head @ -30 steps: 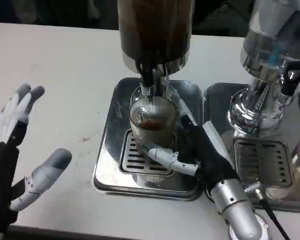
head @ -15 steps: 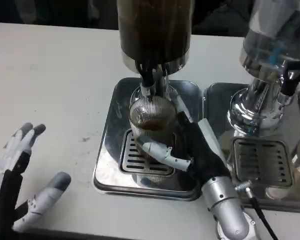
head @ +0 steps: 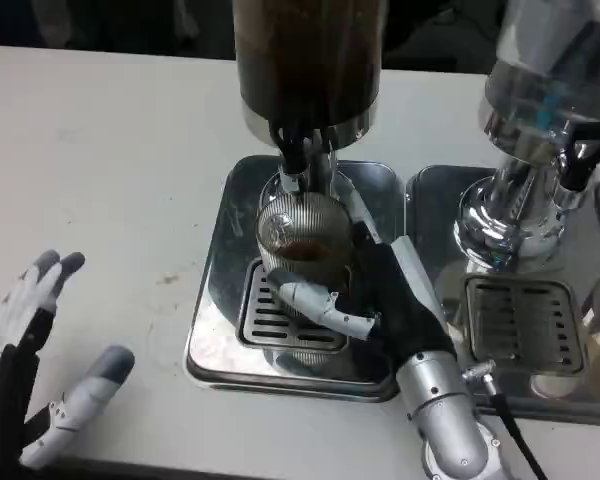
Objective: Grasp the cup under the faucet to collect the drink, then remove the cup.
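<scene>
A ribbed clear glass cup (head: 302, 238) with dark drink in its bottom stands on the grille of the steel drip tray (head: 220, 300), right under the black faucet (head: 292, 152) of the dark drink dispenser (head: 308, 60). My right hand (head: 380, 300) wraps the cup from the right, its thumb across the cup's front and the other fingers behind it. At the lower left my left hand (head: 30, 370) hovers over the table, fingers spread, holding nothing.
A second dispenser (head: 545, 110) with clear liquid stands at the right on its own drip tray (head: 525, 320), close beside my right forearm. Bare white table (head: 100, 170) spreads to the left of the trays.
My left hand has sunk toward the lower-left corner. My right hand and forearm have shifted slightly left around the cup. The cup stays under the faucet.
</scene>
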